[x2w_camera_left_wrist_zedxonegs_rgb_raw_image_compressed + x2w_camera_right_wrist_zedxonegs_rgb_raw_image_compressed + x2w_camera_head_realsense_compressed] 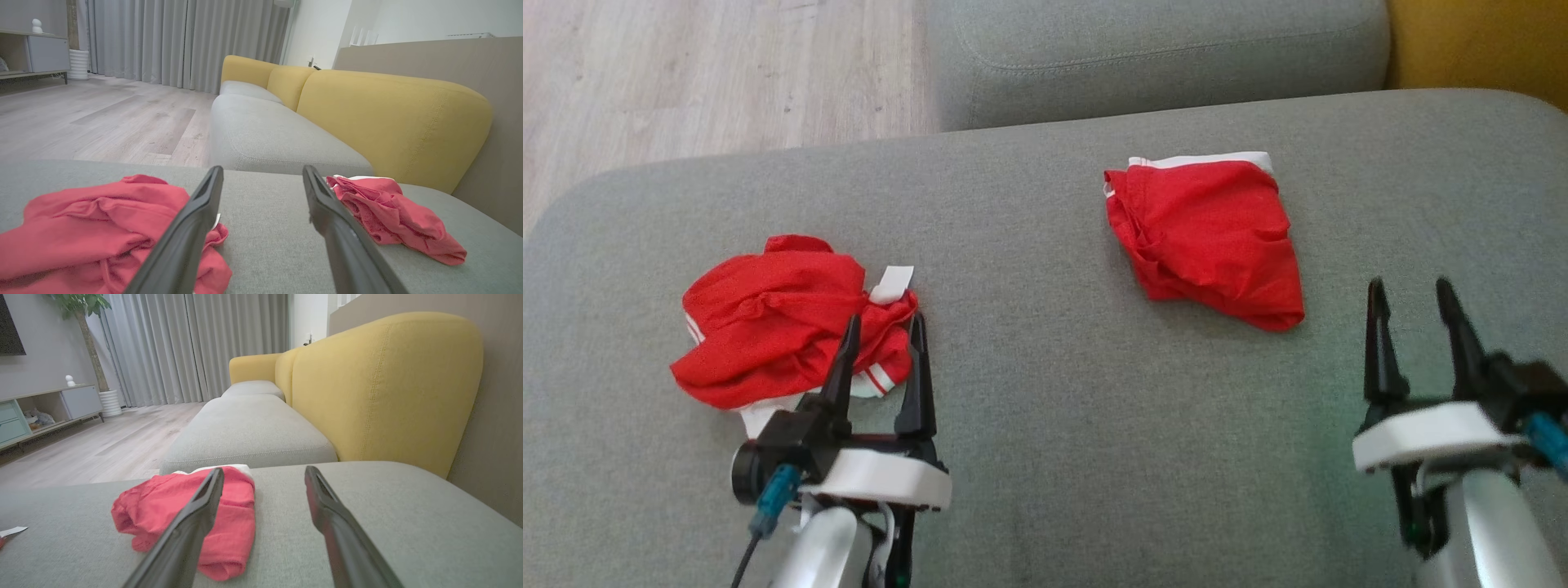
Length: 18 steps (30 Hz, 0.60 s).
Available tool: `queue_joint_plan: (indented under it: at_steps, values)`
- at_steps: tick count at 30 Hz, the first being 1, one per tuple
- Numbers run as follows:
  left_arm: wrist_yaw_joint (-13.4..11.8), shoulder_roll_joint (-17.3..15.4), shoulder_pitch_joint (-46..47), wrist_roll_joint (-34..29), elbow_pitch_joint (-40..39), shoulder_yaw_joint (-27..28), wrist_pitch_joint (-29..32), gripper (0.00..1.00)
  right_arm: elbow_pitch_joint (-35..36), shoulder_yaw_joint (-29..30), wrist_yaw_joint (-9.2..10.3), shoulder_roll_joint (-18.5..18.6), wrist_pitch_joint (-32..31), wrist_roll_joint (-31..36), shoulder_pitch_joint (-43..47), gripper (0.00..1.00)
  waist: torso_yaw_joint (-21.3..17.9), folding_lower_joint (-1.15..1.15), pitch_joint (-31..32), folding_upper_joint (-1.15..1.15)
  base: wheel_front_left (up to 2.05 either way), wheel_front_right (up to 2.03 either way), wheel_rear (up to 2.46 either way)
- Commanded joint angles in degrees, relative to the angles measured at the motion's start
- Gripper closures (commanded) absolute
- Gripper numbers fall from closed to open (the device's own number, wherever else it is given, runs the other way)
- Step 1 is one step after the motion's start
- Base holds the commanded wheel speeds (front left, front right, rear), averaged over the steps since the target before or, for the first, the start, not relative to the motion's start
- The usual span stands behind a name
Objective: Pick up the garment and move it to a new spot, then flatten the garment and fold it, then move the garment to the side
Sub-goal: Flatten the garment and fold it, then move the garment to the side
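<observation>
On the sofa cushion (1029,392), your left gripper (885,320) is hanging open at the crumpled garment (768,327), and your right gripper (1410,286) is gaping empty near the folded garment (1209,237) (you're risking snagging a layer, unfolding it).

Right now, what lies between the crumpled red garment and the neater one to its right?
Only bare grey cushion separates the crumpled garment from the neater garment, seen plainly in the head view.

Matt red cloth garment (1205,237), coarse-woven grey fabric cushion (1029,392)
</observation>
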<state>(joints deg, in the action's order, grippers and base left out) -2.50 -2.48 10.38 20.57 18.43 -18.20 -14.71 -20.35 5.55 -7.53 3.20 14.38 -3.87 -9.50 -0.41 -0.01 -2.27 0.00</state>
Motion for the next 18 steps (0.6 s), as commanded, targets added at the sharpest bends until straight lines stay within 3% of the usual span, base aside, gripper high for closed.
queue_joint_plan:
  at_steps: [1,12,18]
  values:
    - [0.1,-0.4,1.0,-0.48,-1.53,2.34,-0.29,0.0,2.72,-1.76,0.04,-0.31,0.62,-0.68,-0.26,0.0,0.05,0.01,-0.16,0.0,0.0,0.0,0.0]
    - [0.62,-0.4,3.17,-1.02,-2.01,1.67,-0.29,0.0,4.6,-1.08,0.04,-0.32,-1.96,-1.38,-3.59,0.0,2.15,0.01,-5.33,0.0,0.0,0.0,0.0]
    - [1.01,-0.4,5.56,-0.97,-1.69,0.67,-0.29,0.0,-0.76,0.98,0.04,-0.32,-8.2,-1.23,-11.64,0.0,4.38,0.01,-9.65,0.0,0.0,0.0,0.0]
